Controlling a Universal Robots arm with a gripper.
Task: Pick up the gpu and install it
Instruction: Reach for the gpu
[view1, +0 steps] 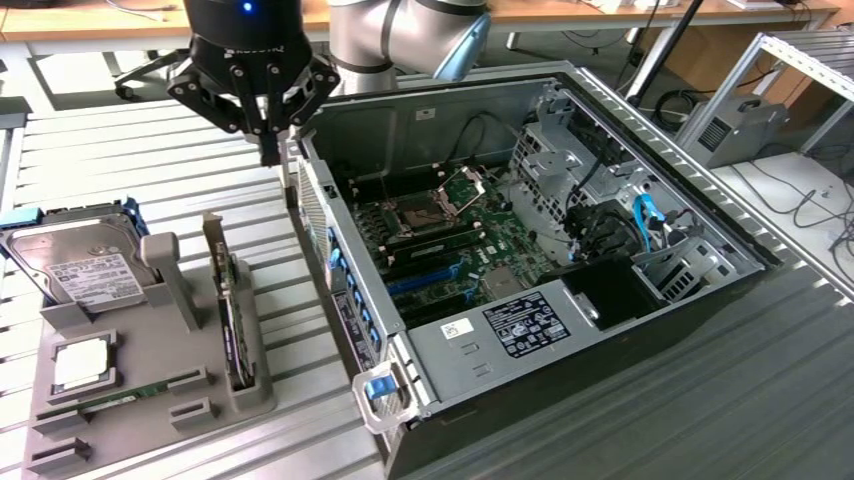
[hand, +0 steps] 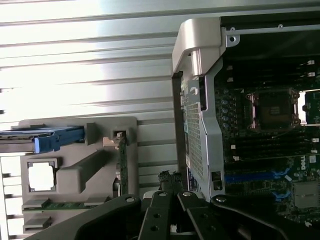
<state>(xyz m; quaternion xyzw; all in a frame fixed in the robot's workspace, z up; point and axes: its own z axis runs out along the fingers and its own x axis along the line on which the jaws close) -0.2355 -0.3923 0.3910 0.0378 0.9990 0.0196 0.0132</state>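
pincer (view1: 271, 152) closed, empty, beside case (view1: 441, 352) | gpu (view1: 238, 325) edge-up in tray (view1: 160, 420) | exterior view: drive label (view1: 96, 275)

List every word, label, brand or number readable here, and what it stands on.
No text can be read with certainty.
White label on the silver boxy hard drive: print too small.
Black label on the grey metal cover in the open computer case: white print blurred.
Small white sticker beside it: unreadable.

Silver-grey arm (view1: 387, 40) capped in pale blue, black hand (view1: 271, 145) built of linked bars, blue light (view1: 246, 8) lit on its housing, silver pins (hand: 161, 194) set in the links
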